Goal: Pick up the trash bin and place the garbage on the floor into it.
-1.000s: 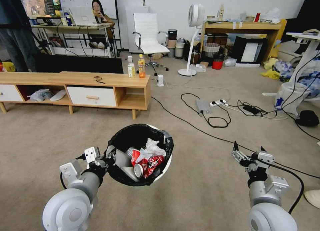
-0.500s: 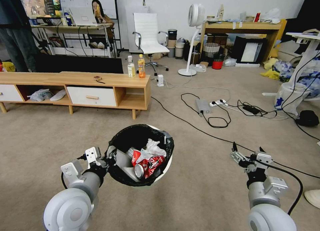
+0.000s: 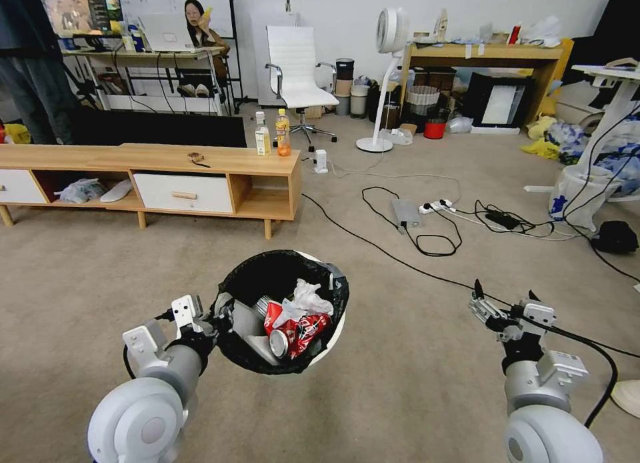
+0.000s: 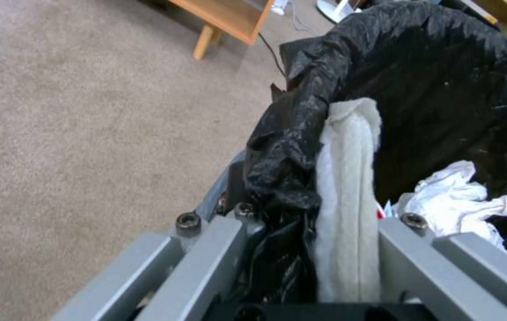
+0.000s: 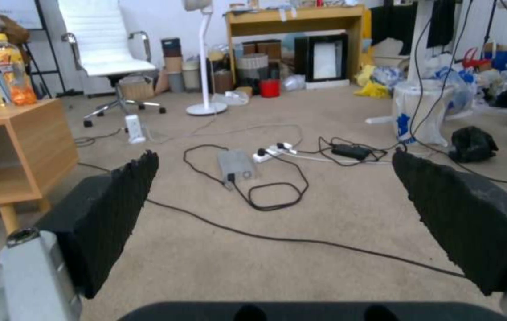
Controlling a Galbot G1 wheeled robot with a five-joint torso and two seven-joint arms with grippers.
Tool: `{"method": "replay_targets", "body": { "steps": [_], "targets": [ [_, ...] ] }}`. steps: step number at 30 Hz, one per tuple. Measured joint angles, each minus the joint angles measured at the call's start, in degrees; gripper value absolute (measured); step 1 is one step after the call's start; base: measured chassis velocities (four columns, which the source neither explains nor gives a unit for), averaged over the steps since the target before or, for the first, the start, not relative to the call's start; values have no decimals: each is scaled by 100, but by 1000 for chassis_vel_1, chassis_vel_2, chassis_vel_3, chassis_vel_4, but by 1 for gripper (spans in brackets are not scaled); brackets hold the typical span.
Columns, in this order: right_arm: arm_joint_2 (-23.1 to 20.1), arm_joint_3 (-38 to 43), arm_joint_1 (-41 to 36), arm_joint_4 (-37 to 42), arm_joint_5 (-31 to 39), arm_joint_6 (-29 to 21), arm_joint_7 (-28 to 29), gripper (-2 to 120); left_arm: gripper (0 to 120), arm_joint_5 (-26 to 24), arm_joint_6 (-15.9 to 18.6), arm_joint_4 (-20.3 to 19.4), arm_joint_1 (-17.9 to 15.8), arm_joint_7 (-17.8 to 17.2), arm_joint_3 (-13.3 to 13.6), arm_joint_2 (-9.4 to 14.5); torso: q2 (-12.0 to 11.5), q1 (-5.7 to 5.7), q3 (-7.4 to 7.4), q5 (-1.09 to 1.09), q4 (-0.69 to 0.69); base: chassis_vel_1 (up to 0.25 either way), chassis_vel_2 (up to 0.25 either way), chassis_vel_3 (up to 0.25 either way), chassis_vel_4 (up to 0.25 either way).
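Observation:
My left gripper [image 3: 219, 316] is shut on the near left rim of the trash bin [image 3: 267, 261] and holds it above the floor [image 3: 400, 363]. The bin is white, with a black bag folded over its rim. In the left wrist view the left gripper [image 4: 319, 214] pinches the bag-covered rim [image 4: 301, 133]. Garbage lies inside: a crushed red can [image 3: 299, 331], a red-white cup [image 3: 271, 311] and a white tissue [image 3: 308, 295], the tissue [image 4: 461, 191] also seen from the left wrist. My right gripper [image 3: 504, 297] hangs open and empty over bare carpet at the right, its pads [image 5: 111, 218] wide apart.
A low wooden cabinet [image 3: 167, 176] with two upright drink bottles [image 3: 273, 133] stands ahead on the left. Black cables [image 3: 413, 239] and a power strip [image 3: 437, 206] cross the carpet ahead of the right gripper. A white shoe tip [image 3: 627, 396] lies at the right edge.
The right gripper has shifted a little to the right and farther forward. The left gripper and the bin have hardly moved.

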Motion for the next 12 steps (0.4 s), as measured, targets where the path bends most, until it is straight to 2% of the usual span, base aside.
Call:
{"method": "replay_targets", "body": {
  "steps": [12],
  "targets": [
    [-150, -72, -98, -180, 47, 152, -156, 100, 7, -131, 0, 98, -19, 14, -65, 1, 0, 0, 0, 0, 0, 0, 0, 0, 0]
  ]
}}
